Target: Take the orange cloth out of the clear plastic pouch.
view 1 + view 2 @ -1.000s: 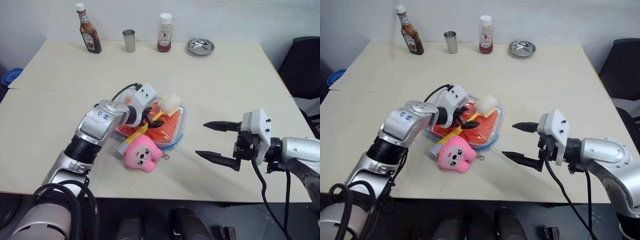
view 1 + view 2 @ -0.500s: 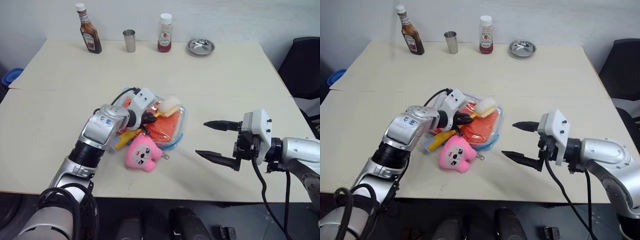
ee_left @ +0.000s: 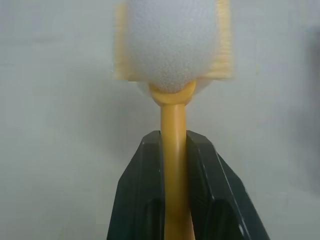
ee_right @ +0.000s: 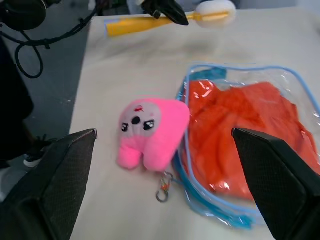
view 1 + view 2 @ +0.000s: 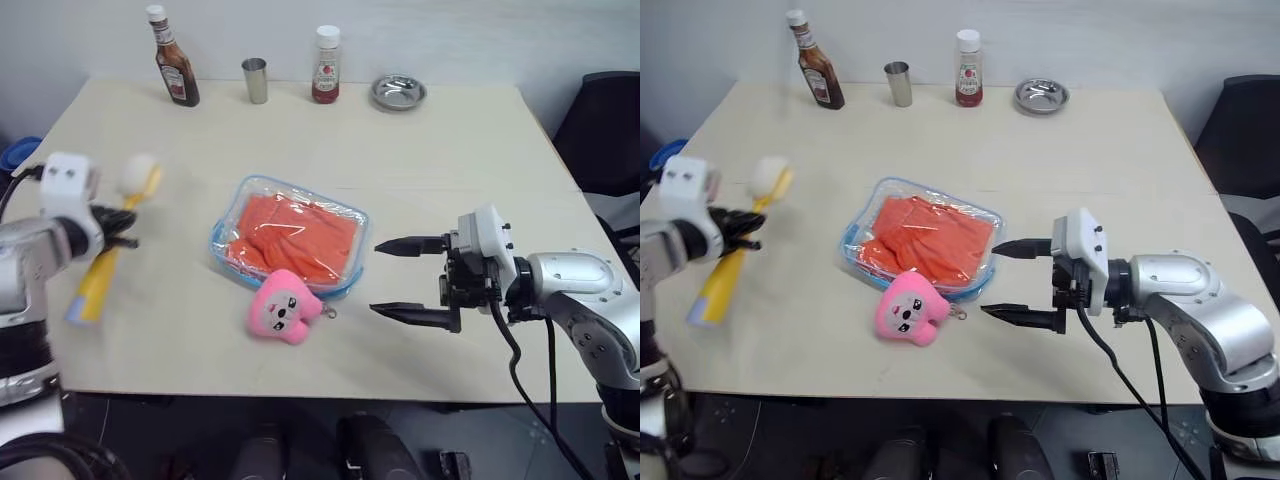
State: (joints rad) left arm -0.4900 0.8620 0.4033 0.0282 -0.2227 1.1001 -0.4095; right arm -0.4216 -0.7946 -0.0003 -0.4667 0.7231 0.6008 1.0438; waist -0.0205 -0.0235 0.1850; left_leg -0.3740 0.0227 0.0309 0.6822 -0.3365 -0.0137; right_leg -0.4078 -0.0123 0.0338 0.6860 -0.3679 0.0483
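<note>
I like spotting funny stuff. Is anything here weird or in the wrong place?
A little. The pink plush toy leans on the clear plastic pouch's near edge, and the left gripper holds a yellow sponge-headed brush in the air. Nothing looks spilled or broken.

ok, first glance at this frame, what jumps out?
The orange cloth glows inside the clear plastic pouch at mid-table, with a pink plush toy leaning on the pouch's near edge. Off to the left, the left gripper is shut on a yellow sponge brush, held above the table. The right gripper hangs open just right of the pouch.
</note>
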